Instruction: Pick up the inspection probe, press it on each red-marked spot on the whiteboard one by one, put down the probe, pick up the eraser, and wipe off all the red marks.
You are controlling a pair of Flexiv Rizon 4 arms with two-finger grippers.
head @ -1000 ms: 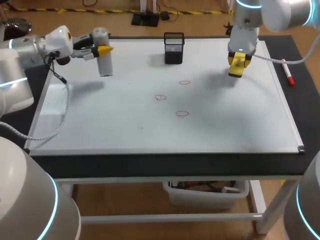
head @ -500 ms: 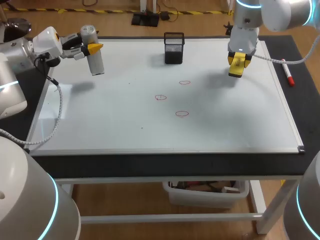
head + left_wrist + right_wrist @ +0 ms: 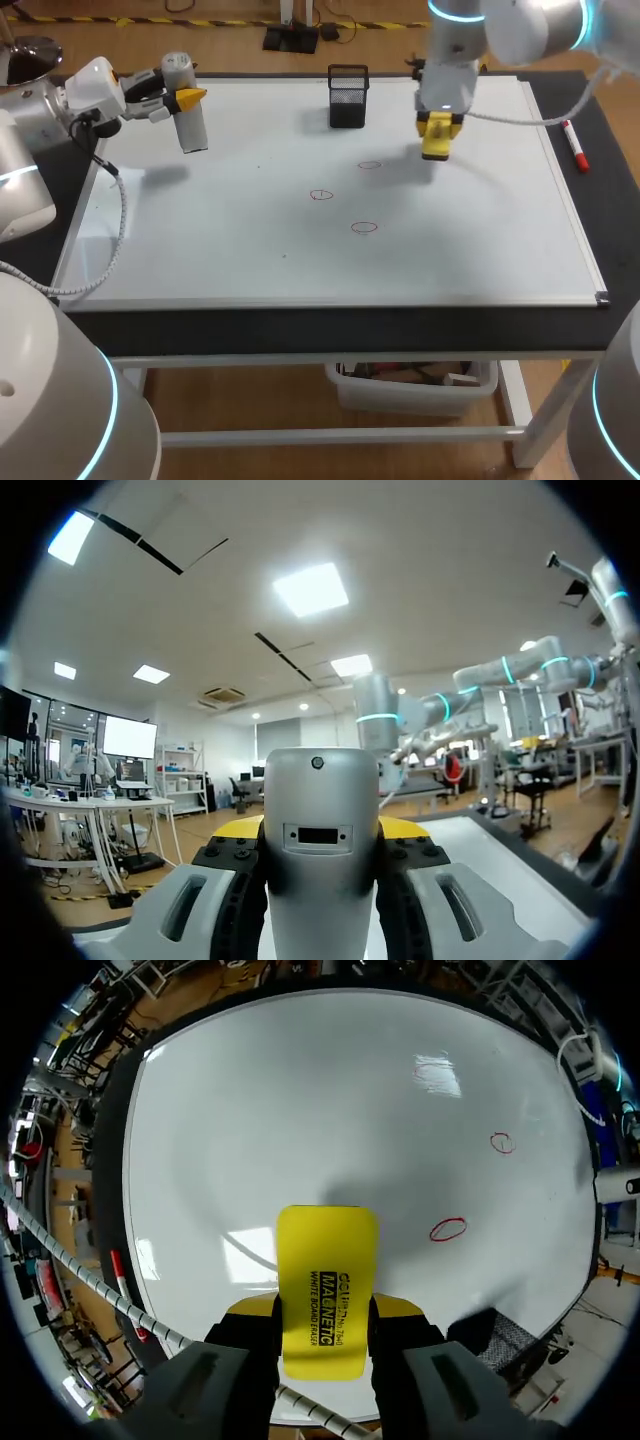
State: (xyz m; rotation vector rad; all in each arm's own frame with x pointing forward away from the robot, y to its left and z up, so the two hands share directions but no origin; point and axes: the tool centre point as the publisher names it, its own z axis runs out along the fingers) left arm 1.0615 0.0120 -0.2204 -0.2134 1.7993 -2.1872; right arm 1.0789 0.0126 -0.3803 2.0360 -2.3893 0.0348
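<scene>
Head view: 3 red marks (image 3: 364,227) unwiped; right fingers (image 3: 397,1310) clamp the eraser (image 3: 327,1280) nearby; left fingers (image 3: 192,97) clamp the probe (image 3: 192,130) aloft.

A black mesh pen cup (image 3: 347,97) stands upright, well apart from a red marker (image 3: 575,146) lying on the dark tabletop (image 3: 300,328).
</scene>
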